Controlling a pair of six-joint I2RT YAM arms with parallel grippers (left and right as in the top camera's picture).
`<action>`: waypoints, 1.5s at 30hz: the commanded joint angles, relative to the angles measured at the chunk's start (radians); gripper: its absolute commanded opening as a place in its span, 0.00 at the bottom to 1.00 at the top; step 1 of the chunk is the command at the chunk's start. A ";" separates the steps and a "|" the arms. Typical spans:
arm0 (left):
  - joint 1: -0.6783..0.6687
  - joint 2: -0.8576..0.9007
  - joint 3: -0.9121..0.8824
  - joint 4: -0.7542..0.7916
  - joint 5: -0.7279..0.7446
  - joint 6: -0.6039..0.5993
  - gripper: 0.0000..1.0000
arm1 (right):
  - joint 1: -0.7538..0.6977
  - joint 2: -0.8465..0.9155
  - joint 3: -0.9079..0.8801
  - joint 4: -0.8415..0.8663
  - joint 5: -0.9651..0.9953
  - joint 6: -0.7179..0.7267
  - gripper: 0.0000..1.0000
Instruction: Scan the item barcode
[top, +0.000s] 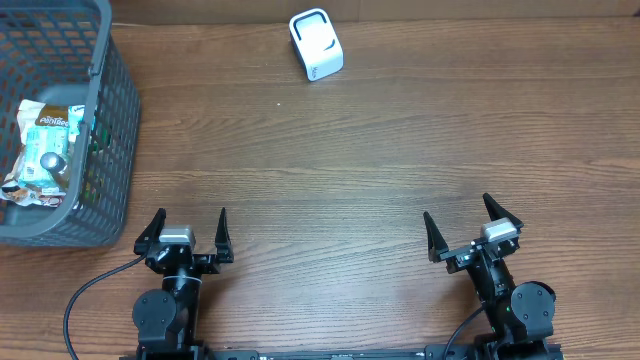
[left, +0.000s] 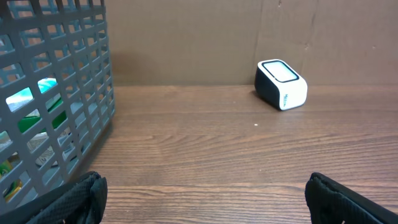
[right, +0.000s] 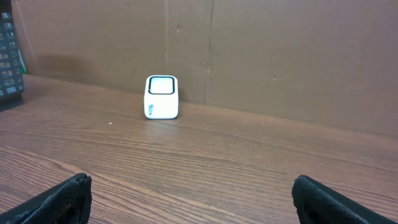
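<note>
Overhead: boxy white scanner; grey lattice basket; left pincer, right pincer agape, empty.

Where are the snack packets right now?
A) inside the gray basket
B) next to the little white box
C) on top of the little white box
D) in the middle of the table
A: the snack packets lie inside the gray basket at the table's left edge, far from the white barcode scanner.
</note>
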 joint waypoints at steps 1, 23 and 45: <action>-0.003 -0.010 -0.003 0.000 0.000 0.023 1.00 | -0.003 -0.008 -0.011 0.004 -0.002 -0.001 1.00; -0.004 -0.010 0.071 0.195 0.248 -0.020 1.00 | -0.003 -0.008 -0.011 0.003 -0.002 -0.001 1.00; -0.004 1.029 1.788 -1.062 0.300 0.076 1.00 | -0.003 -0.008 -0.011 0.003 -0.002 -0.001 1.00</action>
